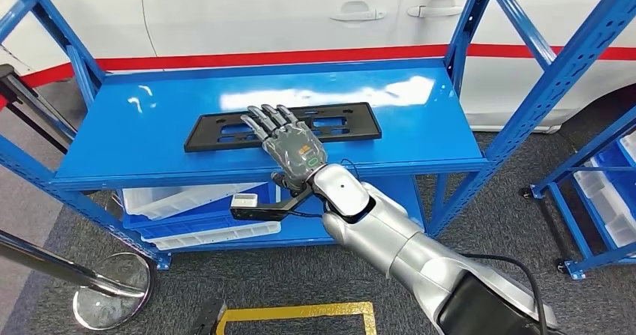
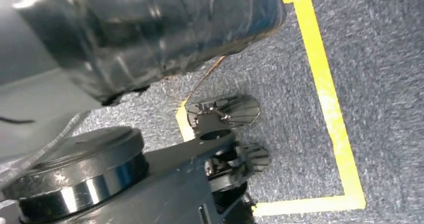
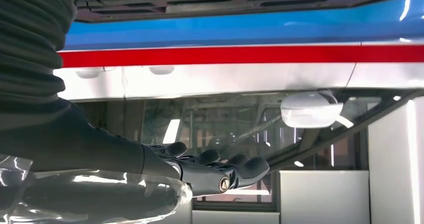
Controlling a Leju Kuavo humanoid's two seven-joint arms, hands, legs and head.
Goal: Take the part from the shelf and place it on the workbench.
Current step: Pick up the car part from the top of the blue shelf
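Note:
The part is a flat black rectangular frame lying on the top board of the blue shelf. My right hand reaches over the shelf's front edge and lies stretched across the middle of the part, fingers straight and apart, holding nothing. In the right wrist view the right hand's fingers hover a short gap off the part. My left hand hangs over the carpet as a dark wrapped bulk, with its fingers hidden.
Blue shelf uprights flank the opening. White bins sit on the lower board. A white car stands behind. A second blue rack is at the right. A stanchion base and yellow floor tape lie in front.

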